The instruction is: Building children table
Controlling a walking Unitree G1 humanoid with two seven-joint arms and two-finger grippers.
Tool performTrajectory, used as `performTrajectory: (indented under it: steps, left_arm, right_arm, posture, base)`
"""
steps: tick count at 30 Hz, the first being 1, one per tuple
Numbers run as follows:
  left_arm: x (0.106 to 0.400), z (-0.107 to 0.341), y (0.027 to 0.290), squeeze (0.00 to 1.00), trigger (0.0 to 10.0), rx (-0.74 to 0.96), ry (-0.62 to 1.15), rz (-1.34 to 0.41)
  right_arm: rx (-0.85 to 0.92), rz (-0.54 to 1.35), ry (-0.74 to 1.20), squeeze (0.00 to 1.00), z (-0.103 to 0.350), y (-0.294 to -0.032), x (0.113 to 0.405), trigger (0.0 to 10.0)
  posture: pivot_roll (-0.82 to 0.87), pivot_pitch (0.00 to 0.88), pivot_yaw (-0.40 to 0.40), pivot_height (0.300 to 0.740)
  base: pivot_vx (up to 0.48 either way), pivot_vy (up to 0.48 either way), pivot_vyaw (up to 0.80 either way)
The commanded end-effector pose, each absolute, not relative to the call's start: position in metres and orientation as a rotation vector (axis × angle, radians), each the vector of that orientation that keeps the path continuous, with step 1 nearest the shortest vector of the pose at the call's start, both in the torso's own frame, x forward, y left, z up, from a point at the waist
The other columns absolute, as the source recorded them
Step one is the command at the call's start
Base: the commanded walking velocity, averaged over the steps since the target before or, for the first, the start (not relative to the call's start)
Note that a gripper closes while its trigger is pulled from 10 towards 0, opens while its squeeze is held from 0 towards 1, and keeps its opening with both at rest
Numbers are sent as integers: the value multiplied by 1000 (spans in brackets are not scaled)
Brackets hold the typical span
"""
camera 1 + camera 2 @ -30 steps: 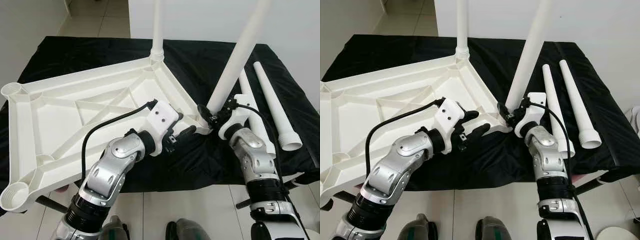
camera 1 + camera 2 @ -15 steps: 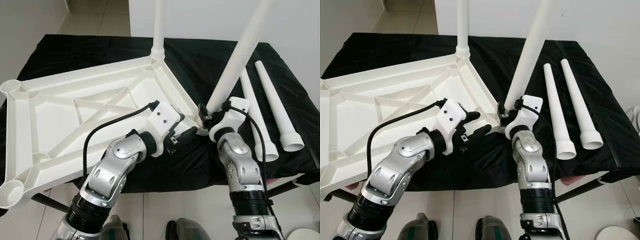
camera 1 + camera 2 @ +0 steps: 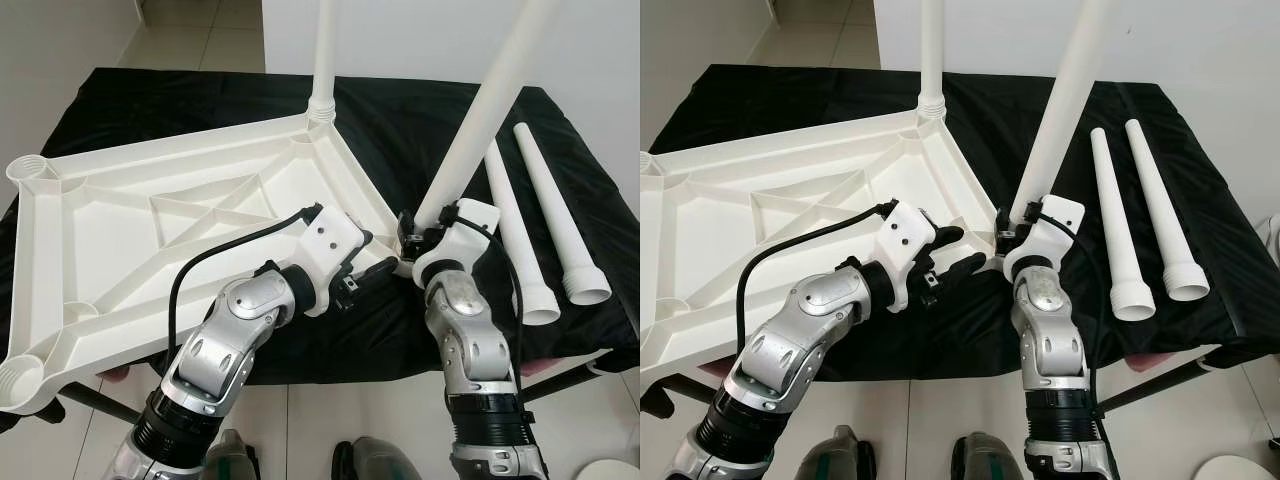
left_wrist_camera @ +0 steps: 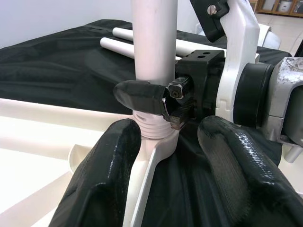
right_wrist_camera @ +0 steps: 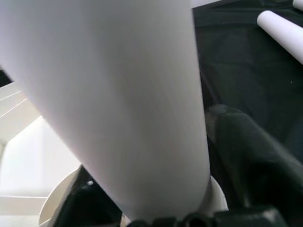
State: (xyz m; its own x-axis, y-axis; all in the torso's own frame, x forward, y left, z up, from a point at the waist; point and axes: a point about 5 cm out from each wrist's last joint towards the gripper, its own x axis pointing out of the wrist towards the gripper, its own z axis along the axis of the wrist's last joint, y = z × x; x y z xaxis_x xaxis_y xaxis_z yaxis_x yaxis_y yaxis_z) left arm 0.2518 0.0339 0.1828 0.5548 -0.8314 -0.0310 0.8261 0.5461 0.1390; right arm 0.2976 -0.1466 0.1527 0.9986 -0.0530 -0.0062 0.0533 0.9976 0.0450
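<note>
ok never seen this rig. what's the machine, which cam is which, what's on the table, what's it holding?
It is a humanoid robot with two silver arms, each ending in two black fingers. The two wide pictures come from its head camera, looking down. The two close-ups come from cameras on its wrists.

On the black cloth lies a white tabletop, upside down, ribs showing. One leg stands in its far corner socket. Two spare legs lie flat to the right.

The right gripper is shut on a second leg, low down, where it meets the near corner socket. That leg stands upright. The left gripper is open at the same corner, its fingers on either side of the socket.
</note>
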Motion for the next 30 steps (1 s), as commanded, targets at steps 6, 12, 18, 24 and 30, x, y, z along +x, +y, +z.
performTrajectory:
  steps: [6, 12, 18, 24, 30]
  left_arm:
    - [252, 184, 34, 0, 10000, 143, -49, -966]
    - [255, 186, 35, 0, 10000, 145, -54, -955]
    - [256, 187, 37, 0, 10000, 146, -59, -949]
    - [257, 188, 38, 0, 10000, 151, -61, -938]
    - [257, 189, 40, 0, 10000, 151, -64, -929]
  right_arm:
    - [84, 111, -35, 1000, 167, -156, 309, 10000]
    - [16, 359, -27, 298, 170, -158, 318, 10000]
    - [-118, 620, 17, 0, 157, -165, 321, 10000]
    - [-153, 681, 32, 0, 150, -171, 324, 10000]
    - [-146, 706, 46, 0, 139, -178, 332, 10000]
  posture:
    - [-128, 23, -36, 740]
    - [-126, 26, -34, 740]
    - [-117, 25, -34, 740]
    - [-103, 22, -37, 740]
    - [-95, 21, -35, 740]
  base:
    - [0, 0, 0]
    - [0, 0, 0]
    - [0, 0, 0]
    - [0, 0, 0]
    - [0, 0, 0]
